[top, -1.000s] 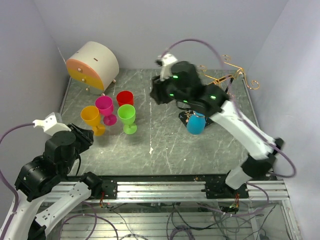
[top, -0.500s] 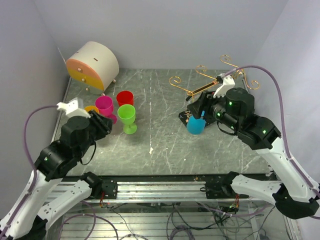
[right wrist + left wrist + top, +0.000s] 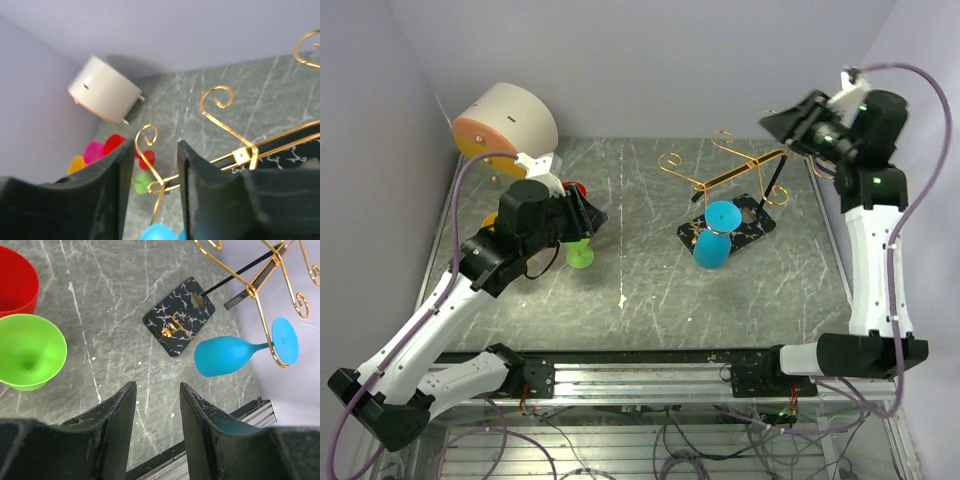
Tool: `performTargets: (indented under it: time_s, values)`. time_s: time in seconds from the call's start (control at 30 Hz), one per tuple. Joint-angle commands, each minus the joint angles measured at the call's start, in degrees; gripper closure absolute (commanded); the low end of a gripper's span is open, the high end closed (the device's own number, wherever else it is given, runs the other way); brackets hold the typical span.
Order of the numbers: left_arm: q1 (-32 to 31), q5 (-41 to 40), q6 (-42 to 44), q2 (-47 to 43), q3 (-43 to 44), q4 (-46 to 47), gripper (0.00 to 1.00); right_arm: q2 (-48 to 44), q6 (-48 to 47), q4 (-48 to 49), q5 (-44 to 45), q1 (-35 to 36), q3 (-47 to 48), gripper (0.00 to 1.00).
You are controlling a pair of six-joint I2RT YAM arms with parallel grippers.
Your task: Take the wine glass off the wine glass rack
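operator: where's the wine glass?
spotter: on the wine glass rack, hung upside down by its foot from one of the curled hooks, with the bowl pointing down beside the near corner of the black base. it's a solid bright blue, opaque, with a round bowl, short stem and flat disc foot
operator: and the rack itself?
spotter: thin gold wire arms branch off a dark stem, each ending in a curl. the base is a flat black slab with pale veining and a gold scroll mark, standing on the grey marbled desk, right of centre
operator: jaws?
spotter: the left gripper has its jaws parted with nothing between them, above the green cup and red cup, well apart from the glass. the right gripper is raised over the far right corner, jaws also apart and empty, looking across past the gold hooks
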Motion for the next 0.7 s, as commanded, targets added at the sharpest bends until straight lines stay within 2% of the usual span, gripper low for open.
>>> performTargets:
  time_s: [0.0, 0.03, 0.13, 0.27, 0.4, 0.5, 0.67]
  values:
    - [0.26, 2.26, 1.51, 0.10, 1.00, 4.98, 0.50, -4.35, 18.11, 18.47, -33.63, -17.43, -12.24, 0.64]
    - [0.34, 2.46, 1.38, 0.31, 0.83, 5.22, 0.50, -6.47, 18.76, 19.64, -34.52, -19.06, -14.80, 0.64]
    - [0.40, 3.30, 0.94, 0.46, 0.05, 6.32, 0.50, -11.17, 10.58, 7.53, -30.85, -19.66, -14.46, 0.60]
    - [0.41, 4.18, 0.42, 0.63, -0.83, 6.91, 0.51, -15.61, 3.56, -3.30, -27.13, -19.55, -15.99, 0.59]
    - [0.42, 5.05, -0.17, 0.62, -2.02, 7.10, 0.52, -16.36, -0.73, -10.36, -24.70, -17.71, -17.57, 0.64]
    - [0.40, 5.02, -0.50, -0.28, -3.10, 6.69, 0.52, -15.79, -2.17, -11.50, -24.48, -14.75, -20.18, 0.66]
    - [0.40, 3.44, -0.96, -2.84, -4.81, 5.71, 0.53, -14.79, -1.25, -10.54, -14.58, -3.43, -22.87, 0.62]
